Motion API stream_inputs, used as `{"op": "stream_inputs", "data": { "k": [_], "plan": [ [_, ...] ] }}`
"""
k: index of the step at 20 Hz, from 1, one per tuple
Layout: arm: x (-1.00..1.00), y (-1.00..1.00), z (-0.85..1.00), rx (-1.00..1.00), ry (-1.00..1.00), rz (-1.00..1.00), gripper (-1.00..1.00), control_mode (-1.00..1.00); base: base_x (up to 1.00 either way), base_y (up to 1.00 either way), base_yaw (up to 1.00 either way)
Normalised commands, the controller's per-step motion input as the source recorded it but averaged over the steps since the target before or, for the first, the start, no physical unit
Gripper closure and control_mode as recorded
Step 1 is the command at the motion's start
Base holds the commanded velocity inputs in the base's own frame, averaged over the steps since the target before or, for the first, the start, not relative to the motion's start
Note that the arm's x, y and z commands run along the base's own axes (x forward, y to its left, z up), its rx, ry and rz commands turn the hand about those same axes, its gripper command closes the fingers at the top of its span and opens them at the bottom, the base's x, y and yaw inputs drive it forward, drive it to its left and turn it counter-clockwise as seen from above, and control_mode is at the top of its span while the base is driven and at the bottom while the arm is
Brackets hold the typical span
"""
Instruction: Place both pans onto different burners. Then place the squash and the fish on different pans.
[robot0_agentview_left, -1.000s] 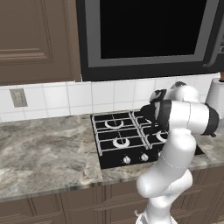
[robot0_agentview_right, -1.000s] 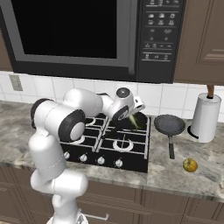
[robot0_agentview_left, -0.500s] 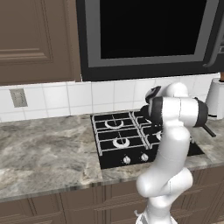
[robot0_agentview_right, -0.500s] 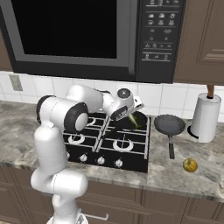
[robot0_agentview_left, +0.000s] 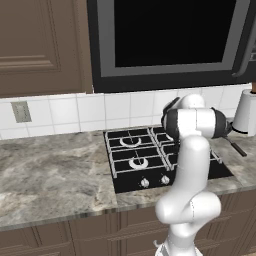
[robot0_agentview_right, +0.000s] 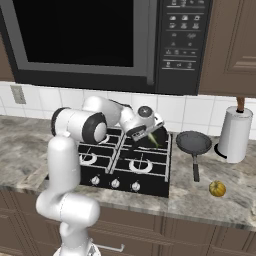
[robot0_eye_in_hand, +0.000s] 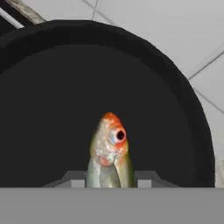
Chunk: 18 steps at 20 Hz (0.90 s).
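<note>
Fish (robot0_eye_in_hand: 109, 153), between the claw (robot0_eye_in_hand: 107, 183) tips: wet-looking silvery skin, orange head, glossy eye. Pan (robot0_eye_in_hand: 52, 109) just beyond the claw: matt black, smooth. Wall tiles (robot0_eye_in_hand: 175, 30) behind it: smooth, pale, faint sheen. Counter (robot0_agentview_right: 200, 197) below and beside: polished grey veined stone. Hob (robot0_agentview_right: 150, 182) under the claw: glossy black, grey metal grates.

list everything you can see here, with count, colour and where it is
pans: 2, black; one on the counter right of the hob, one under the gripper at the hob's back right
fish: 1, silver with orange head; between the fingers, over the pan
squash: 1, yellow-orange; counter, front right
hob: 1, black, grey grates, white-ringed burners
paper towel roll: 1, white; counter, far right
microwave: 1, black; above the hob
wall outlet: 1, grey; tiled wall, left
counter: grey marble
gripper: 1, shut on the fish
</note>
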Motion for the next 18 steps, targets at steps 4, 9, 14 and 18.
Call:
{"op": "stream_inputs", "data": {
  "k": [4,9,14,18],
  "plan": [
    [0.21,0.0,-0.21,0.0,0.0,0.05,1.0,-1.0,0.0,0.0,0.0],
    [0.21,0.0,-0.09,0.0,0.0,0.05,1.0,-1.0,0.0,0.0,0.0],
    [0.0,0.03,0.03,-0.02,0.0,0.01,1.0,-1.0,0.0,0.0,0.0],
    [0.0,0.09,0.1,-0.05,0.0,0.0,1.0,-1.0,0.0,0.0,0.0]
  ]
}}
